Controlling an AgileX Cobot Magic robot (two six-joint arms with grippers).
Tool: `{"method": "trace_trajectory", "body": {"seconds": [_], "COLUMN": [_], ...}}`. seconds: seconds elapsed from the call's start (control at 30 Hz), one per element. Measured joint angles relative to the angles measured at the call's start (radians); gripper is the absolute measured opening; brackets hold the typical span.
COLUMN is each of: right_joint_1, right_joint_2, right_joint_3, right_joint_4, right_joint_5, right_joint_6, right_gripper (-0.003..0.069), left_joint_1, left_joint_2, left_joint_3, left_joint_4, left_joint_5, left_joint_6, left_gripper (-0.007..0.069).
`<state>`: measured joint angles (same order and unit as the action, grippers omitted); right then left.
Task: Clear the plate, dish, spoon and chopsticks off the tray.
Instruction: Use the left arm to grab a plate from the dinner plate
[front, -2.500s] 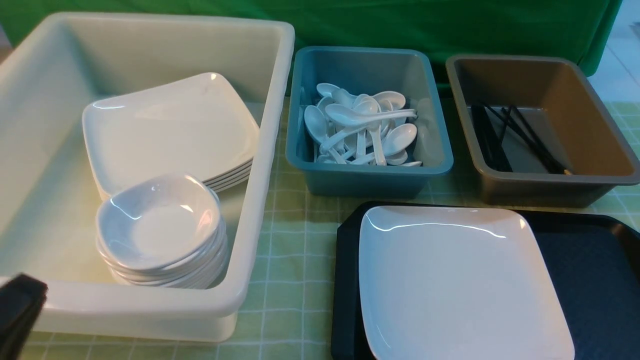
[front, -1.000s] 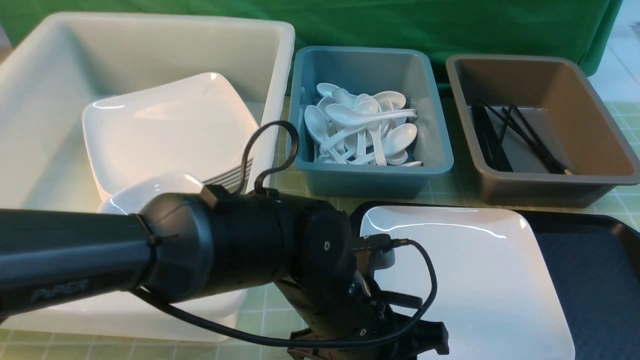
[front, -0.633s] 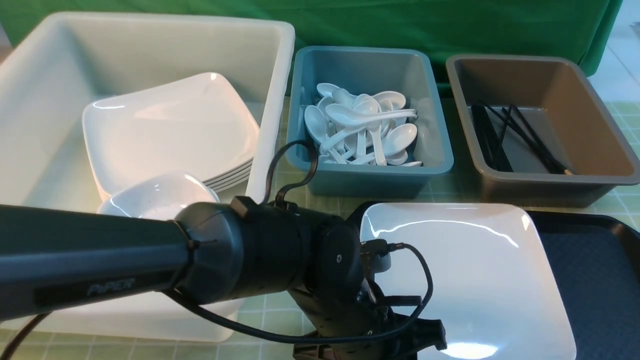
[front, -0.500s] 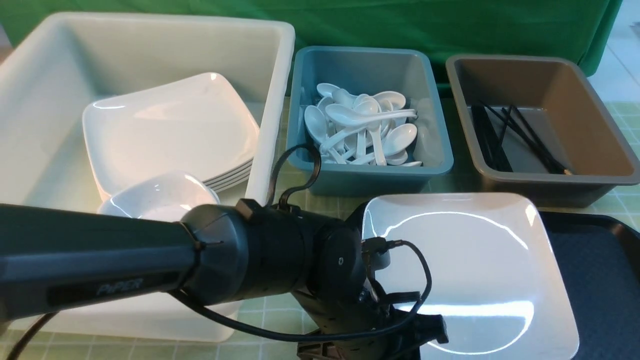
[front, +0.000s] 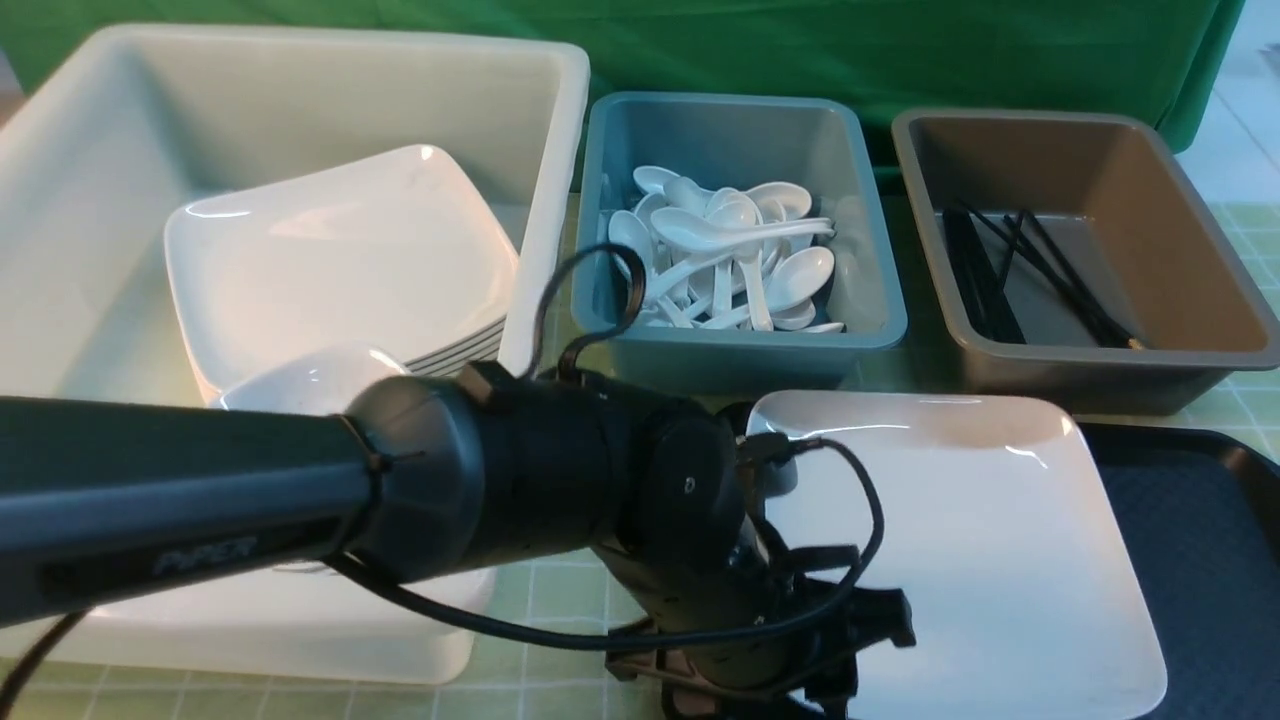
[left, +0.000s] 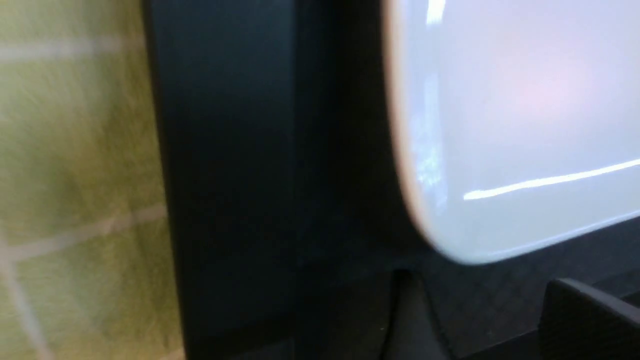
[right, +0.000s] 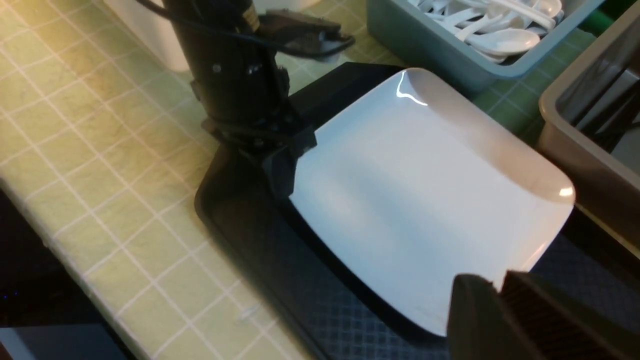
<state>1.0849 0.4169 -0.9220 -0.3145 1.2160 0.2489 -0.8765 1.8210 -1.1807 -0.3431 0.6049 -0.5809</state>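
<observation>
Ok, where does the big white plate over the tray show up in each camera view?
Front view: the plate is at lower right, partly behind the left arm.
Left wrist view: only one rounded corner of the plate shows, close up and blurred.
Right wrist view: the whole plate fills mid-frame.
Shared landmark: the dark tray beneath it, visible in all three.

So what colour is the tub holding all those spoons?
Teal, a dull blue-green; the tub shows best in the front view.

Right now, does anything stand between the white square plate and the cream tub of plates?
Between white square plate and deep cream tub: only the tub's side wall and the left arm above green checked cloth.
</observation>
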Motion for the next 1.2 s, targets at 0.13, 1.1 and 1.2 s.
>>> {"method": "trace_trajectory", "body": {"seconds": [0.13,1.1,1.2], "right_joint_1": [0.0,0.0,0.0], "right_joint_2": [0.0,0.0,0.0], "right_joint_3": [0.0,0.0,0.0], "right_joint_4": [0.0,0.0,0.0], "right_joint_5": [0.0,-0.002,-0.002], "right_joint_6": [0.018,0.044,0.044], "right_gripper": [0.007,0.0071,0.0071], "left_joint_1": [0.0,0.0,0.0], "left_joint_2": [-0.007,0.113,0.113], "left_joint_3": [-0.002,-0.002,-0.002], "left_joint_4": [0.086,0.041,0.032], "left_joint_5": [-0.005,-0.299,-0.287], "left_joint_6": [-0.079,-0.07,-0.07], "left_gripper": [0.0324,0.0402,0.0307]}}
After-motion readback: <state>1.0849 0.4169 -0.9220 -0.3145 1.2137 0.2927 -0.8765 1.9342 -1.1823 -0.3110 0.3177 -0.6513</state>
